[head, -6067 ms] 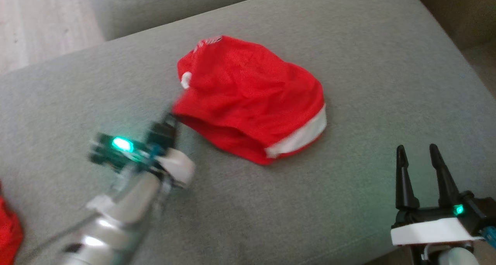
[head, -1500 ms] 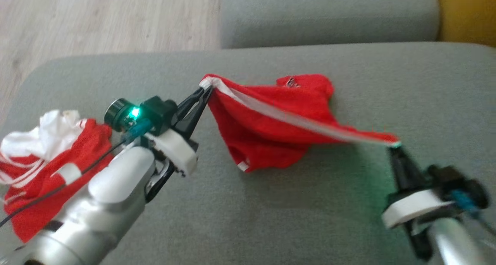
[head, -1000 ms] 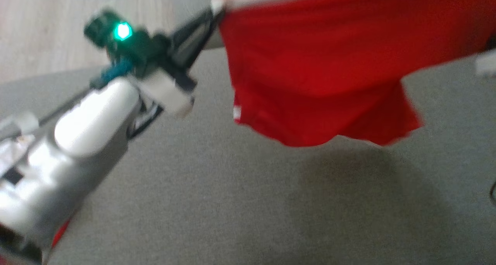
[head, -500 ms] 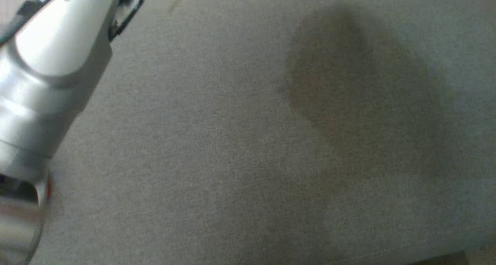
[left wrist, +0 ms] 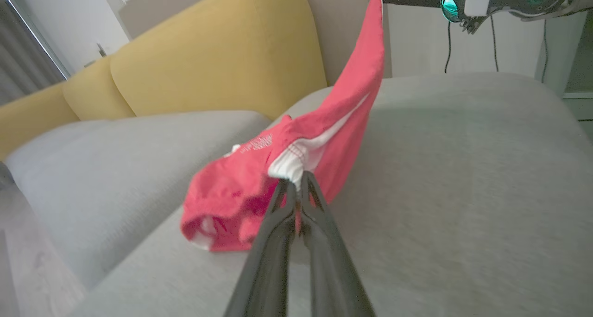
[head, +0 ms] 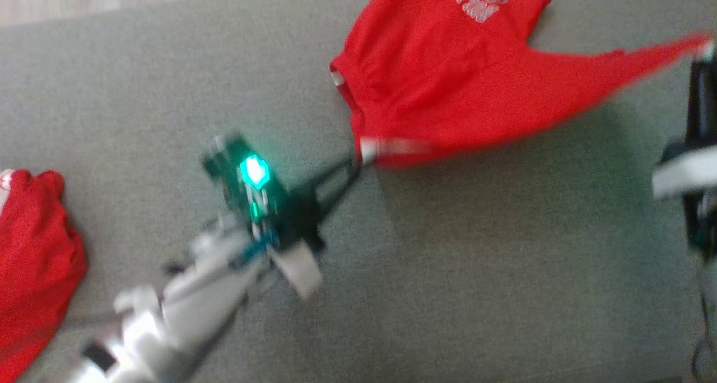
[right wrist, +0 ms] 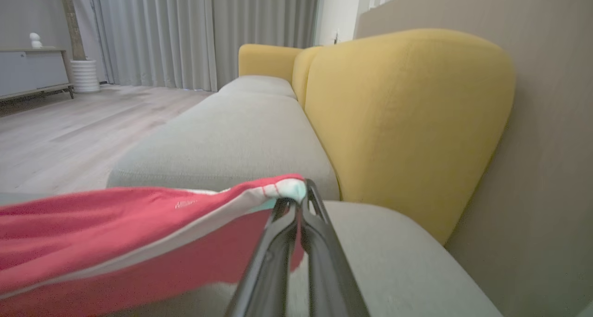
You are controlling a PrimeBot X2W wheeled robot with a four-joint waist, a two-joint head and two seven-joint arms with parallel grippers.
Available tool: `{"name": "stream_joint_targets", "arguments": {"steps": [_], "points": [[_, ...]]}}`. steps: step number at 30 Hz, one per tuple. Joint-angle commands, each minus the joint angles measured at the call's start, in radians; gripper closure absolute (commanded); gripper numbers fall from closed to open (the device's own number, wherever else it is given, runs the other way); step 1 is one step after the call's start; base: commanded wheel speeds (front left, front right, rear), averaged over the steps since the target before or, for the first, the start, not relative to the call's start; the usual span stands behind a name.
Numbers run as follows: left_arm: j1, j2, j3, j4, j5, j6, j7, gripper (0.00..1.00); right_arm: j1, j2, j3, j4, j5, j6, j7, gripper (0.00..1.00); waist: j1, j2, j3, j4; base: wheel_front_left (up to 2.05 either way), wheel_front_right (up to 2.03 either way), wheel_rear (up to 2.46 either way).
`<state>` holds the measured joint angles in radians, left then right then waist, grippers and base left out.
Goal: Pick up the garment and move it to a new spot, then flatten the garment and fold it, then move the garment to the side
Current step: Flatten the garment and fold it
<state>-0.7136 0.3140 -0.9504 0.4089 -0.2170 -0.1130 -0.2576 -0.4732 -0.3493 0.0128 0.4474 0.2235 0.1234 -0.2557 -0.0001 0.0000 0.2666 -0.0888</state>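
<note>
Grey fabric sofa cushion (head: 448,271) bears the red cloth garment with white trim (head: 448,75) just beyond the fingertips. The left gripper (head: 357,158) and right gripper (head: 703,55) each pinch a trim corner (long edge strung between them, right end raised).

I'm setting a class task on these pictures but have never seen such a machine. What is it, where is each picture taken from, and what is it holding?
It is a wheeled robot with two arms, each ending in a two-fingered tool. One picture looks down from a camera on its head. The other two come from cameras on its wrists, looking along each tool. The surface is a grey sofa seat with yellow backrests. The left tool and the right tool are each shut on a white-trimmed corner of a red garment, stretching it between them while part of it rests on the seat. A second red garment lies farther left on the seat.
</note>
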Motion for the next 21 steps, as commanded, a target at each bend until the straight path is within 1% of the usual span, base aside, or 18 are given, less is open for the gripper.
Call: {"name": "stream_joint_targets", "arguments": {"steps": [1,5,7,13,15,17,19,21], "points": [[0.002,0.017,0.033,-0.039,0.006,0.011,-0.004,1.0,0.034,-0.01,-0.001,-0.048,0.005,0.007,-0.006,1.0,0.0001,0.0,-0.036,0.002,0.0,0.0,0.0],[0.181,0.019,0.024,-0.079,0.005,0.035,-0.004,1.0,0.239,-0.016,-0.046,-0.112,0.009,0.007,-0.004,1.0,0.0001,0.0,-0.102,0.001,0.0,0.0,0.0],[0.256,0.026,0.013,-0.095,0.011,0.046,-0.004,1.0,0.336,-0.014,-0.081,-0.164,0.014,0.007,0.013,1.0,0.0001,0.0,-0.132,0.001,0.0,0.0,0.0],[0.424,0.054,-0.01,-0.154,-0.007,0.069,-0.004,1.0,0.574,0.008,-0.205,-0.41,0.015,0.007,0.126,1.0,0.0001,0.0,-0.18,0.015,0.0,0.0,0.0],[0.439,0.059,-0.01,-0.171,-0.021,0.066,-0.004,1.0,0.607,0.019,-0.242,-0.483,0.019,0.007,0.168,1.0,0.0001,0.0,-0.176,0.028,0.0,0.0,0.0],[0.432,0.048,-0.004,-0.184,-0.039,0.059,-0.002,1.0,0.605,0.033,-0.267,-0.524,0.028,0.007,0.197,1.0,0.0001,0.0,-0.163,0.046,0.0,0.0,0.0],[0.398,0.029,-0.005,-0.181,-0.049,0.045,0.011,1.0,0.58,0.034,-0.274,-0.529,0.033,0.007,0.223,1.0,0.0001,0.0,-0.14,0.069,0.0,0.0,0.0],[0.355,-0.002,0.001,-0.17,-0.062,0.036,0.026,1.0,0.536,0.023,-0.271,-0.51,0.027,0.007,0.239,1.0,0.0001,0.0,-0.116,0.093,0.0,0.0,0.0]]}}
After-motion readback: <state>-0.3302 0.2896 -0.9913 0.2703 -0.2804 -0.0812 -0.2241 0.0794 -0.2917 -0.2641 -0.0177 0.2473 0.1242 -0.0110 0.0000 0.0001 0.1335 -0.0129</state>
